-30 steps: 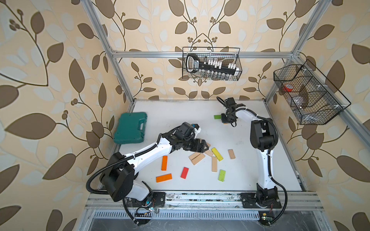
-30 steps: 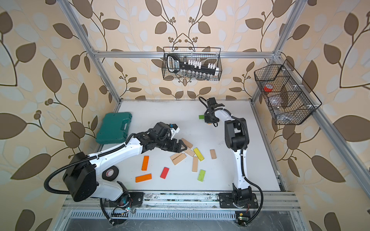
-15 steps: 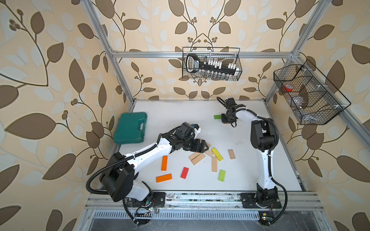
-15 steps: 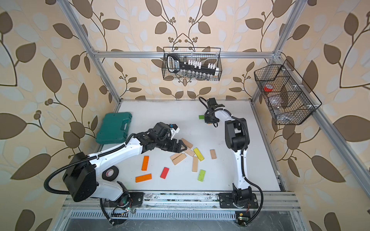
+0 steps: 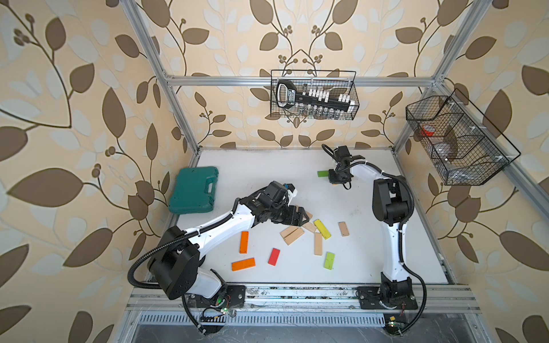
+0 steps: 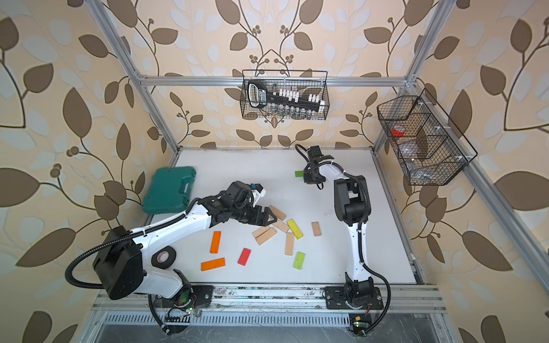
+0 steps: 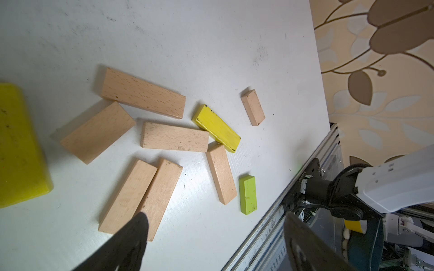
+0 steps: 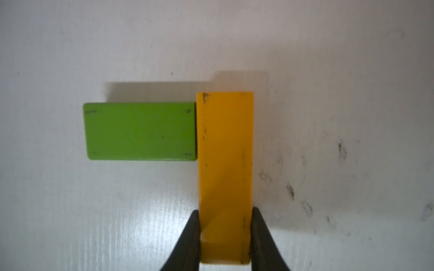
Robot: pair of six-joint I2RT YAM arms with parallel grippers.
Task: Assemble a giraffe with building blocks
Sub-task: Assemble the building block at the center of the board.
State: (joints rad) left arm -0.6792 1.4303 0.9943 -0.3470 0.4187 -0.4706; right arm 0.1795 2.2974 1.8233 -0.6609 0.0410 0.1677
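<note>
The building blocks lie scattered mid-table. In both top views there are two orange planks [image 5: 244, 242], a red one [image 5: 274, 256], a lime one [image 5: 329, 260], a yellow one [image 5: 322, 228] and several beige ones [image 5: 292, 235]. My left gripper [image 5: 303, 218] hangs open just above the beige pile [image 7: 175, 137], its fingertips [image 7: 141, 218] wide apart with nothing between them. At the far side my right gripper [image 8: 225, 225] is shut on an orange-yellow block [image 8: 225, 152]. That block lies on the table with its long side against the end of a green block [image 8: 141, 131] [image 5: 322, 173].
A green plastic case [image 5: 194, 190] sits at the table's left edge. Wire baskets hang on the back wall [image 5: 315, 95] and the right wall [image 5: 457, 139]. A tape roll [image 6: 163, 257] lies under my left arm. An aluminium rail [image 5: 297, 292] runs along the front edge.
</note>
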